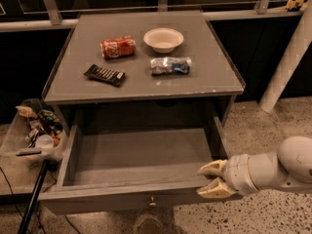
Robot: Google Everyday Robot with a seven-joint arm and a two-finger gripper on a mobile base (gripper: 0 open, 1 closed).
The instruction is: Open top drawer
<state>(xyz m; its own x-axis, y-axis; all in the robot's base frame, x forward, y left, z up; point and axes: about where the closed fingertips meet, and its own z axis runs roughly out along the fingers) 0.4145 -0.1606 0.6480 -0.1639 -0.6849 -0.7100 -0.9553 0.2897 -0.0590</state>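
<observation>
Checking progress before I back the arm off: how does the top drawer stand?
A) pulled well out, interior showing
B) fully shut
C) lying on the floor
A: the top drawer is pulled well out, grey interior visible, with the gripper at its front panel's right end.
</observation>
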